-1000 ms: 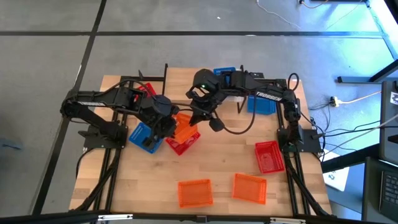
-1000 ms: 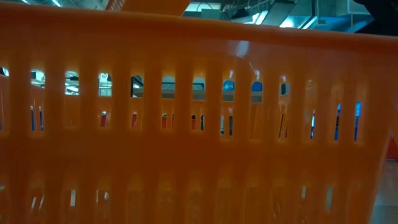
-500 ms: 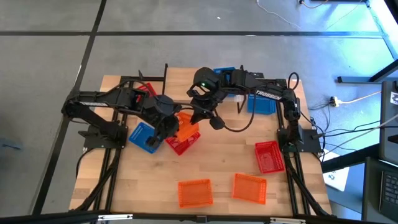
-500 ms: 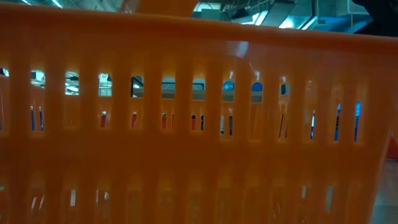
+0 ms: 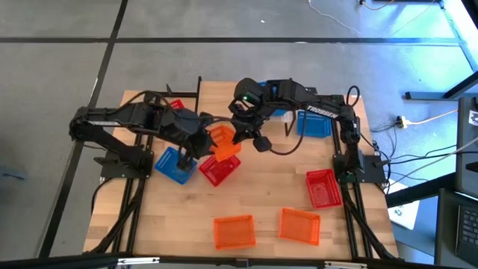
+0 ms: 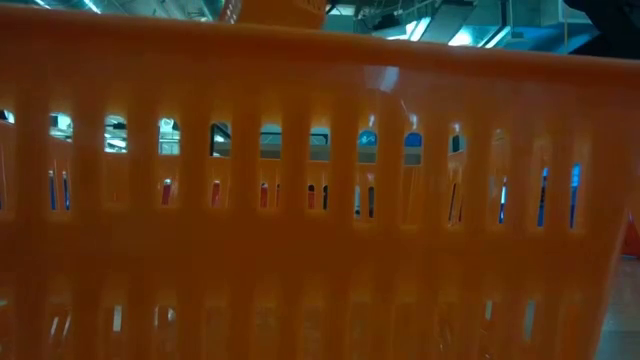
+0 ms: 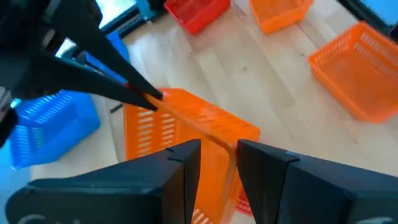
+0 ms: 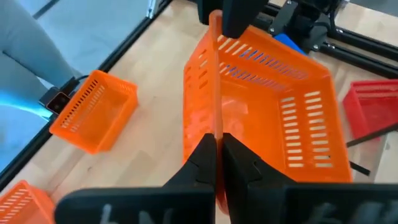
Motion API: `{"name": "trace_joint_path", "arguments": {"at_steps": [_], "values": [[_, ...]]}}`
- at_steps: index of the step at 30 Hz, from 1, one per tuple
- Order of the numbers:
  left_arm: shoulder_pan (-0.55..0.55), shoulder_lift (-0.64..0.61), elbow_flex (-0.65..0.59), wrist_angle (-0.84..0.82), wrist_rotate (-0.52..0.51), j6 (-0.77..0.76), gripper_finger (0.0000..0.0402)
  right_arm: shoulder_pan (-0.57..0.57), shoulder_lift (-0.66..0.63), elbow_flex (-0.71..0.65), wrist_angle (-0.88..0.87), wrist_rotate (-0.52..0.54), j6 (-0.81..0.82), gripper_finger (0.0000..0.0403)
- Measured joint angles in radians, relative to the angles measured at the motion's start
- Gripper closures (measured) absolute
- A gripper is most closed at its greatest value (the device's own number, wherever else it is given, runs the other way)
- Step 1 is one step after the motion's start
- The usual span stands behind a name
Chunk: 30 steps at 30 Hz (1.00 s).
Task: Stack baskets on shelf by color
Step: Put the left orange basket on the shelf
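Note:
An orange basket [image 5: 222, 142] hangs tilted between my two grippers over the middle of the table, above a red basket [image 5: 217, 171] that rests on the wood. My left gripper [image 5: 203, 142] is part open around its rim from the left and my right gripper [image 5: 240, 134] is shut on it from the right. A blue basket [image 5: 173, 164] lies beside the red one. Two orange baskets [image 5: 234, 230] [image 5: 299, 225] sit near the near edge. I cannot tell the shelf apart from the tabletop. My left gripper has a wall of the orange basket at its rim [image 7: 216, 134] between its two fingers [image 7: 186, 163], slanting down from the table's left. The basket is lifted clear and tilted. My right gripper pinches the basket's rim [image 8: 215, 124], seen edge-on, between nearly closed fingers [image 8: 200, 155]. It comes from the table's right, slanting down. The left gripper [image 8: 236, 15] is letting go of the far end.
Another red basket [image 5: 323, 187] lies by the right edge and one [image 5: 176, 107] shows under the left arm. Blue baskets [image 5: 314, 124] [image 5: 269, 88] sit at the far right. An orange basket [image 6: 320, 200] stands right before the low camera and blocks its sight.
The left gripper has risen and both have moved toward the far edge, carrying the orange basket with them. It hung over the red basket a second ago and still hangs clear above it, a little nearer the far side. The red basket has stayed put.

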Motion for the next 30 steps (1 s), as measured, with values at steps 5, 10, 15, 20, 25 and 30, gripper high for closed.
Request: {"name": "trace_joint_path", "arguments": {"at_steps": [5,10,15,20,25,30], "values": [[-0.006,-0.043,0.001,0.033,-0.07,0.043,0.0308,0.004,0.002,-0.002,-0.035,0.126,0.001,0.0401],[-0.023,-0.087,-0.002,0.05,-0.197,0.043,0.0308,0.003,0.001,0.008,-0.029,0.328,0.025,0.0401],[-0.034,-0.132,-0.001,0.057,-0.249,0.029,0.0308,-0.002,-0.001,0.01,-0.007,0.55,0.029,0.0401],[-0.034,-0.155,-0.002,0.054,-0.25,-0.034,0.0308,-0.053,-0.002,-0.021,0.036,0.583,0.03,0.0401],[-0.037,-0.152,-0.001,0.059,-0.249,-0.039,0.0308,-0.126,-0.004,-0.08,0.035,0.572,0.031,0.0401],[-0.038,-0.153,-0.001,0.058,-0.249,-0.06,0.0308,-0.179,-0.003,-0.156,0.06,0.542,0.022,0.0401]]}}
